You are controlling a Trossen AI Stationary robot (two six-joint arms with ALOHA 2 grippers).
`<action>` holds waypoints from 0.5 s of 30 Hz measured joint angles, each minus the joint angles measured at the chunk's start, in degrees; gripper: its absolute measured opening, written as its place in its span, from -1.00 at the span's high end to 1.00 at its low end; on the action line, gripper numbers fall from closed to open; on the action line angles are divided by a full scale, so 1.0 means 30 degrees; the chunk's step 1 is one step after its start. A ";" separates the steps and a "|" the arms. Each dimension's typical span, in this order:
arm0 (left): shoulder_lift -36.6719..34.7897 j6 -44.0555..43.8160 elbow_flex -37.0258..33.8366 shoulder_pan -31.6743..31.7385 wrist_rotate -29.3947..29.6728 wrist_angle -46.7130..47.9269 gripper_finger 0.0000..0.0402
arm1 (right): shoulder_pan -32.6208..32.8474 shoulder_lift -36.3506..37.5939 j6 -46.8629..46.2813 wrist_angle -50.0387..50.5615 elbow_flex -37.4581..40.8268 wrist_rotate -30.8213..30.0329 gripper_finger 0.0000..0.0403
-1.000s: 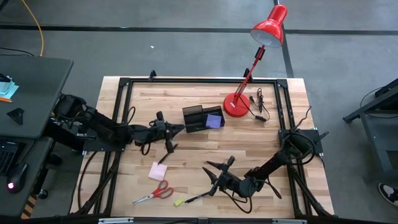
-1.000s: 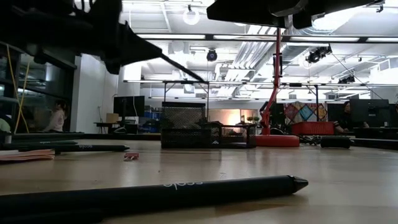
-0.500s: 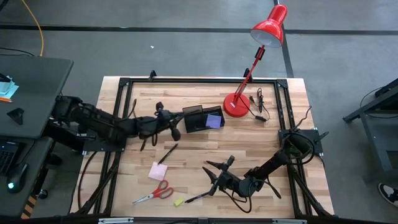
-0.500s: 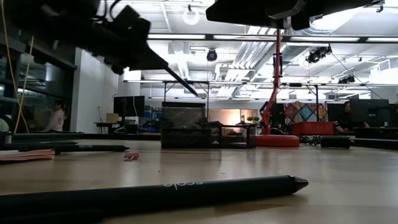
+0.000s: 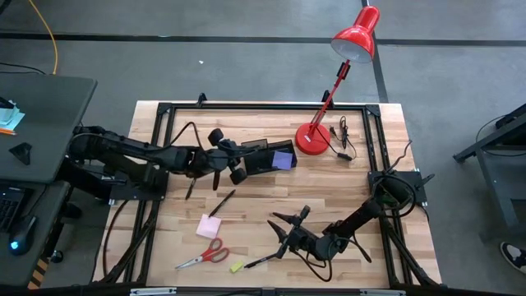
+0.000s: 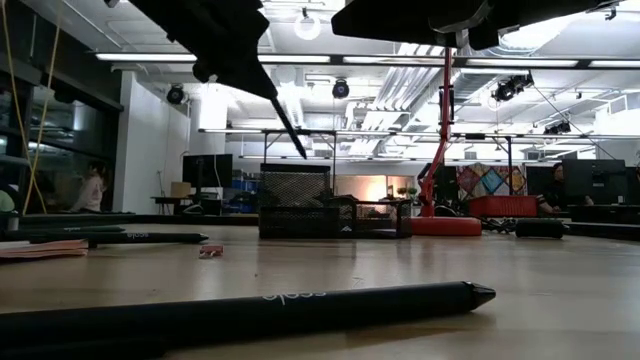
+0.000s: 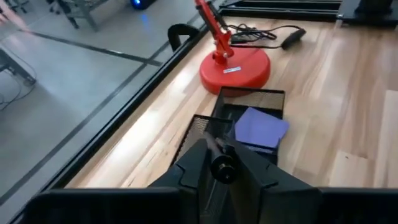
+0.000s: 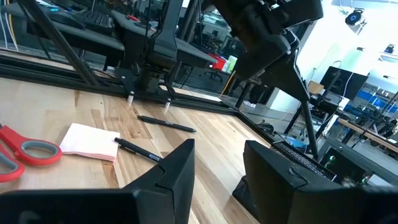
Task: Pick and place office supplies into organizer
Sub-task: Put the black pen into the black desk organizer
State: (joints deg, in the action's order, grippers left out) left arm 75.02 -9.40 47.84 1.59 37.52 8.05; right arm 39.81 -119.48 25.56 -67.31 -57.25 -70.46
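Note:
My left gripper (image 5: 240, 163) hangs above the table just left of the organizer (image 5: 261, 156), a black mesh box with a purple sticky-note pad (image 7: 261, 127) in one compartment. It is shut on a black pen (image 6: 290, 128). My right gripper (image 5: 282, 231) stands open and low near the front, with nothing between its fingers (image 8: 217, 168). Flat on the wood lie two more pens (image 5: 223, 202) (image 5: 261, 261), a pink pad (image 5: 208, 226), red-handled scissors (image 5: 205, 254) and a small yellow piece (image 5: 237, 266). My left gripper pinches the pen between its two fingers; the wrist view shows the pen's round back end (image 7: 222, 168) end-on in the gap. The pen runs along the fingers and sticks out ahead of them, slanting down toward the organizer (image 7: 249, 102). It is lifted clear of the table.
The red desk lamp's round base (image 5: 312, 140) stands right of the organizer, its cord (image 5: 343, 140) lying beside it. A black frame (image 5: 164, 111) runs round the tabletop. Another dark pen (image 5: 191, 187) lies under the left arm. Bare wood shows between organizer and right gripper.
My left gripper has risen and moved toward the table's back edge, up to the organizer, carrying the pen. Its wrist has tipped, so the pen now slants more steeply downward. The right arm has kept still.

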 joint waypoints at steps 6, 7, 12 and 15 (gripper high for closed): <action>0.0014 -0.0460 0.0004 0.1117 -0.1246 0.1479 0.89 | -0.0015 0.0000 -0.0004 -0.0006 0.0000 0.0000 0.36; 0.0028 -0.0461 0.0004 0.1387 -0.1404 0.1552 0.90 | -0.0009 0.0000 -0.0006 -0.0007 0.0000 0.0000 0.36; 0.0210 -0.0461 0.0004 0.2627 -0.3402 0.1531 0.79 | -0.0022 0.0000 -0.0007 -0.0007 0.0000 0.0000 0.36; 0.0733 -0.0461 0.0004 0.3405 -0.4405 0.1383 0.63 | -0.0022 0.0000 -0.0007 -0.0007 0.0000 0.0000 0.36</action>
State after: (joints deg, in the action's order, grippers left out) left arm 77.22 -10.79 47.86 11.80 24.31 12.20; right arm 39.75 -119.48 25.54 -67.33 -57.25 -70.46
